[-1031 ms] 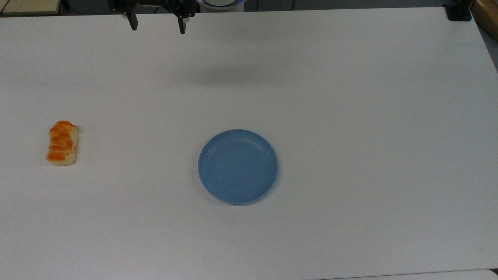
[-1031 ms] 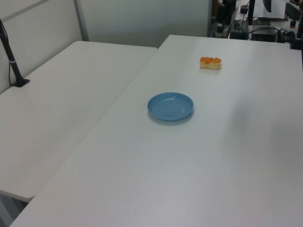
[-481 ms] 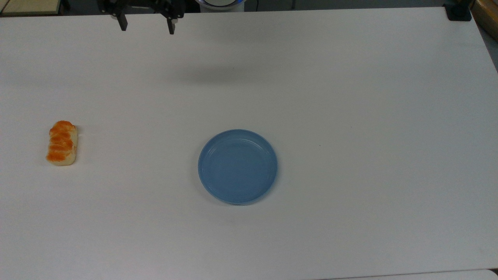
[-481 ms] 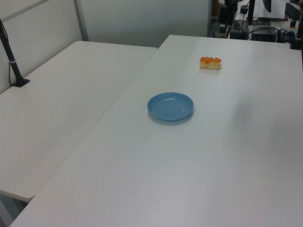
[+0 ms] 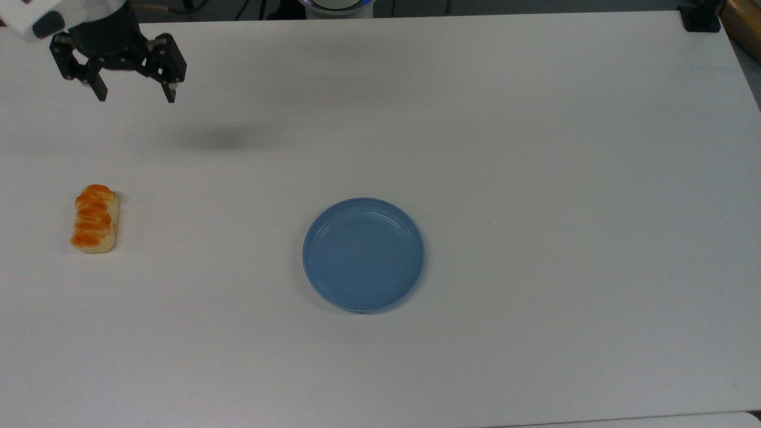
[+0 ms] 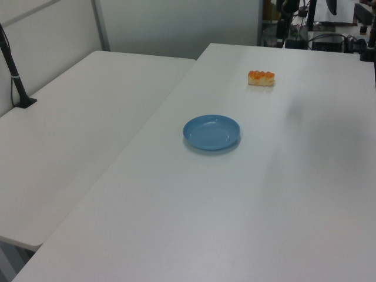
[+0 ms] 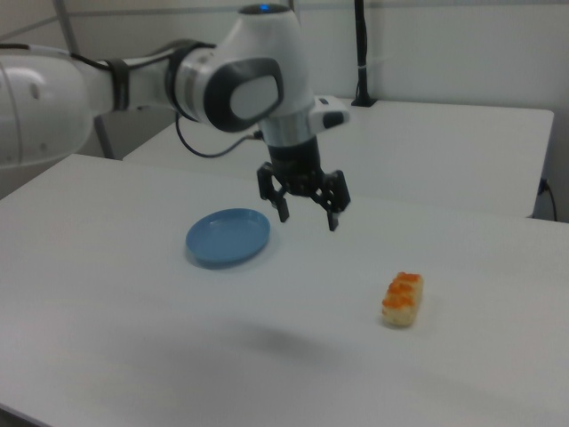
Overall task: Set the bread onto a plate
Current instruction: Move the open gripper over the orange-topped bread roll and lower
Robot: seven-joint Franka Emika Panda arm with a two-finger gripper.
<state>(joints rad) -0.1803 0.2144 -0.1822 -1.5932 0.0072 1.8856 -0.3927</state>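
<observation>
2 white tables point(image 6: 88, 147) side by side, grey partition wall point(image 6: 176, 23) behind.

The orange-topped bread point(image 5: 94, 219) lies flat on the table, well apart from the empty light-blue plate point(image 5: 363, 254).

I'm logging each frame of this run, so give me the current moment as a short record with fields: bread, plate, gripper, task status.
bread: the bread lies flat on the white table, near the top view's left edge, untouched
plate: the plate sits near the table's middle with nothing on it, well apart from the bread
gripper: the gripper is open, holds nothing and hangs above the table, beyond the bread toward the top view's top
task status: bread not yet grasped, not on the plate
</observation>
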